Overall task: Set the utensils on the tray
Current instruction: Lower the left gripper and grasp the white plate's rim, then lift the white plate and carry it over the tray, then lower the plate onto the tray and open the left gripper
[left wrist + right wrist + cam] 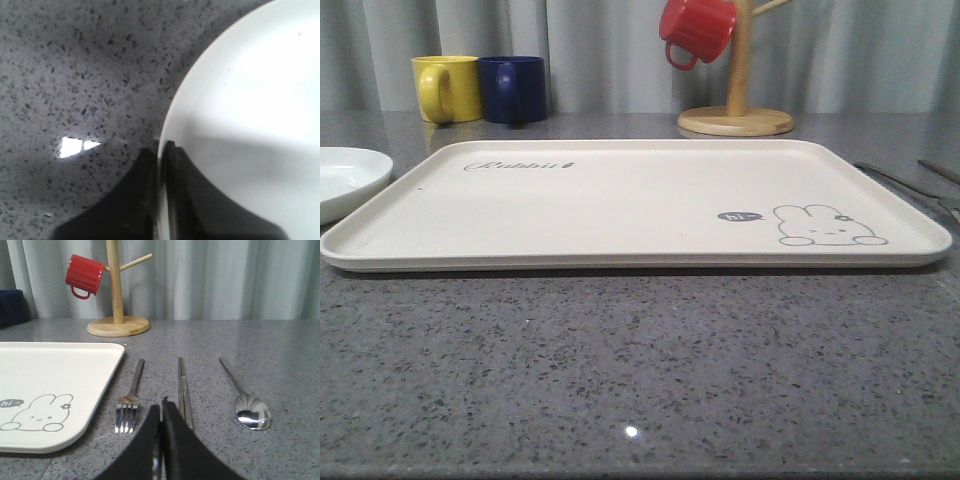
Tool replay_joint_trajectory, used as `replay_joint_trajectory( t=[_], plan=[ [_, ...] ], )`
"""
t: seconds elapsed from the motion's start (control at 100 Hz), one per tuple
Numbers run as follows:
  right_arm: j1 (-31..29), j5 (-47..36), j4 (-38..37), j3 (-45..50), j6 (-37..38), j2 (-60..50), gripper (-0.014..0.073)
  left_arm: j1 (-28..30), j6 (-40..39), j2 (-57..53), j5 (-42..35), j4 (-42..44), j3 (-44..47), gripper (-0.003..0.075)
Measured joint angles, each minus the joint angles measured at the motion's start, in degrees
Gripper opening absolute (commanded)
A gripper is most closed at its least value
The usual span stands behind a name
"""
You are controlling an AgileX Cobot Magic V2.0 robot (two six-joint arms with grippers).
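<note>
The cream tray with its bunny drawing lies across the middle of the grey table, with nothing on it. To its right, in the right wrist view, three utensils lie side by side: a fork, a pair of chopsticks and a spoon. The tray's corner is just beside the fork. My right gripper is shut and empty, low over the table between the fork and the chopsticks. My left gripper is shut on the rim of the white plate.
A round white plate sits left of the tray. Behind the tray stand a yellow mug, a dark blue mug and a wooden mug tree with a red mug hanging on it. Curtains close off the back.
</note>
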Motion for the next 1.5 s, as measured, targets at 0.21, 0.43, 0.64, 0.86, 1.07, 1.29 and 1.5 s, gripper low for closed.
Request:
replay_joint_trajectory(
  t=[0.21,0.43,0.64,0.86,1.07,1.29,1.5],
  plan=[
    [0.00,0.00,0.00,0.00,0.00,0.00,-0.0069,1.11,0.62,-2.19,0.85,-1.39,0.00,-0.0019],
    [0.00,0.00,0.00,0.00,0.00,0.00,-0.0069,5.26,7.44,-8.97,2.71,-10.77,-2.63,-0.0019],
    [0.00,0.00,0.00,0.00,0.00,0.00,-0.0069,3.96,13.44,-12.24,6.25,-19.93,-5.67,-0.0019],
    [0.00,0.00,0.00,0.00,0.00,0.00,-0.0069,-5.42,14.03,-10.53,6.88,-21.13,-8.12,-0.0019],
    [0.00,0.00,0.00,0.00,0.00,0.00,-0.0069,-14.99,14.03,-3.29,6.88,-22.04,-10.60,-0.0019],
    [0.00,0.00,0.00,0.00,0.00,0.00,-0.0069,-21.72,14.03,4.64,6.66,-22.52,-12.49,-0.0019],
    [0.00,0.00,0.00,0.00,0.00,0.00,-0.0069,-23.50,14.03,9.17,6.10,-22.91,-12.90,-0.0018]
  ],
)
